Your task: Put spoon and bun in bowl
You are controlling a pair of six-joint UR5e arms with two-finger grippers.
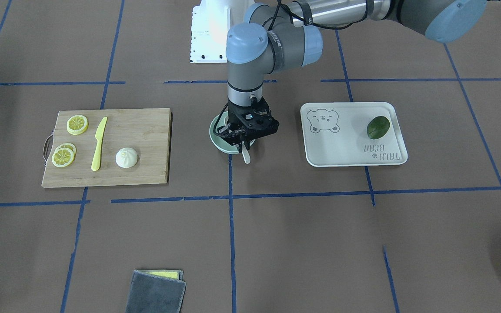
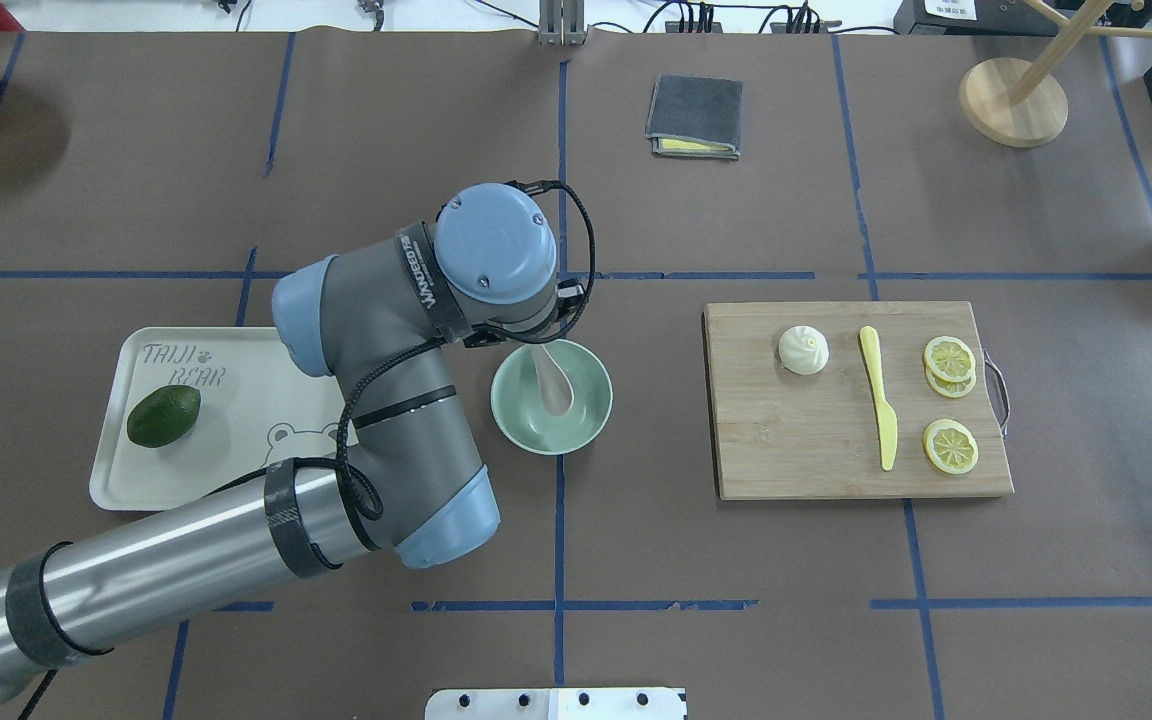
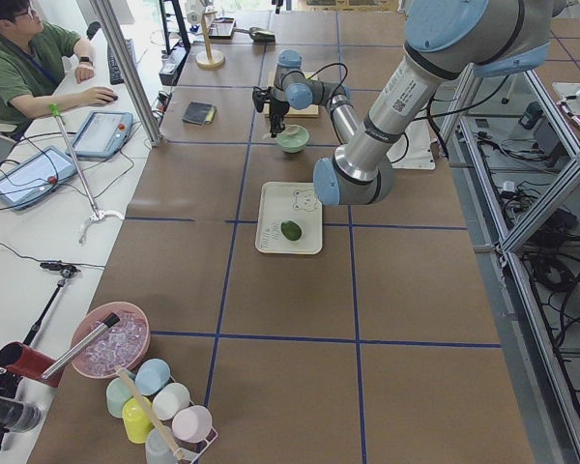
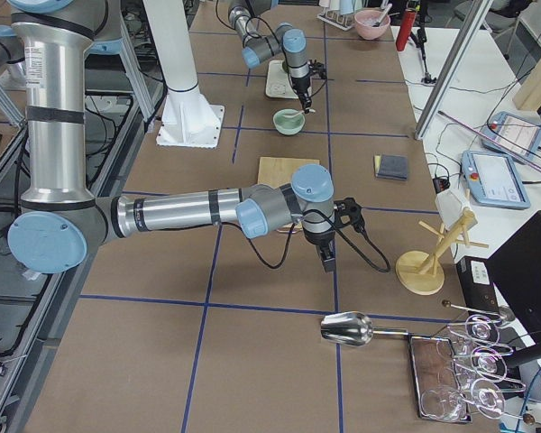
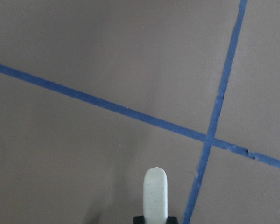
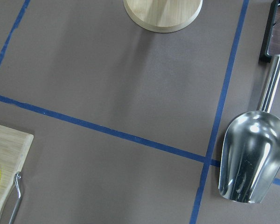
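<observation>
Left claw (image 1: 244,143) hangs over the bowl (image 2: 576,428), clenched on the spoon (image 2: 554,385) by its handle. Overhead view: wrist hides the claw, but the scoop shows inside the bowl; touching it or not, can't tell. Front view is the reverse: claw visible, scoop hidden, handle tip poking past the bowl's rim on the operators' side. Left wrist cam: only the handle tip, over bare desk (image 5: 84,56) w/ blue tape. Bun (image 2: 803,351) sits on the cutting board (image 2: 796,440), well apart from the bowl on robot's right, near the yellow knife (image 2: 879,400). Right claw (image 4: 328,262) shows only in the right side view, beyond the board from the bowl; open and empty.
</observation>
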